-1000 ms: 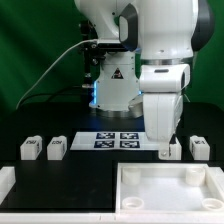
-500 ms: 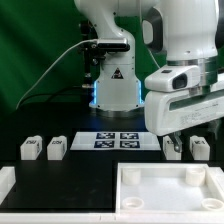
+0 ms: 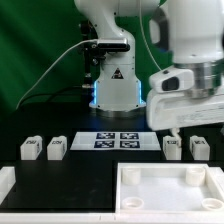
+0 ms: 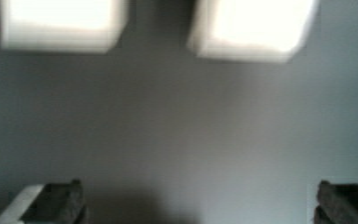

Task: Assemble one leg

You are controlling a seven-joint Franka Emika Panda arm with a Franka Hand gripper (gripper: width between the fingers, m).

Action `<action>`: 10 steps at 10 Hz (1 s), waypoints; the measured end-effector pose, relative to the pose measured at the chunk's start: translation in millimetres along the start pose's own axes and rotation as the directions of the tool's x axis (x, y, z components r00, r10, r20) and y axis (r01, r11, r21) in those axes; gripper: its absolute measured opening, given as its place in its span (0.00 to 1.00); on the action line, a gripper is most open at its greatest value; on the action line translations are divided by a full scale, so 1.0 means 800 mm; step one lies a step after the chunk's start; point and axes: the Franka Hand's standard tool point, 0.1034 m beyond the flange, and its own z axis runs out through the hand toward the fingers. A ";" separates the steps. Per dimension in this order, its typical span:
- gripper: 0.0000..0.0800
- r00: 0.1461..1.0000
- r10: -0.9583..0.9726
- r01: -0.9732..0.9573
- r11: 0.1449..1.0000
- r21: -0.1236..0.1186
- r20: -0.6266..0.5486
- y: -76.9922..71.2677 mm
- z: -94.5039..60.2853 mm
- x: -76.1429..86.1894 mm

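The gripper is shown wide open in the wrist view. Its fingertips are set far apart, only bare dark table is seen between them, and nothing is held. In the exterior view the Panda arm is hung over the exterior view's right part of the table, above a pair of legs. A first leg lies almost under the hand, and a second leg is placed just beside it. A third leg and a fourth leg are laid well apart at the exterior view's left, with the marker board between the two pairs. The tray-like panel is set in front of them.

Two white blocks are seen in the wrist view, clear of the open fingers rather than between them. They are presumably that right-hand pair, though which block is which cannot be told.

Each leg is judged to be light, stiff and hard, of smooth moulded plastic, and so somewhat slippery. Being small and stubby, it could easily be pushed aside or tipped by an off-centre finger. A hold is best taken across two flat opposite sides, centred on the block, once the gripper is lined up over one leg alone.
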 end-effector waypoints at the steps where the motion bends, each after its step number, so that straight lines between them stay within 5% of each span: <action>1: 0.81 1.000 0.014 -0.014 1.000 -0.004 0.025 -0.015 0.000 -0.004; 4: 0.81 0.955 0.044 -0.035 0.999 -0.038 0.294 -0.026 0.020 -0.013; 6: 0.81 0.842 0.045 -0.017 0.998 -0.057 0.538 -0.019 0.017 -0.024; 9: 0.81 0.667 0.075 -0.017 0.996 -0.085 0.741 -0.017 0.029 -0.034; 10: 0.81 0.667 0.074 -0.017 0.996 -0.084 0.742 -0.017 0.035 -0.034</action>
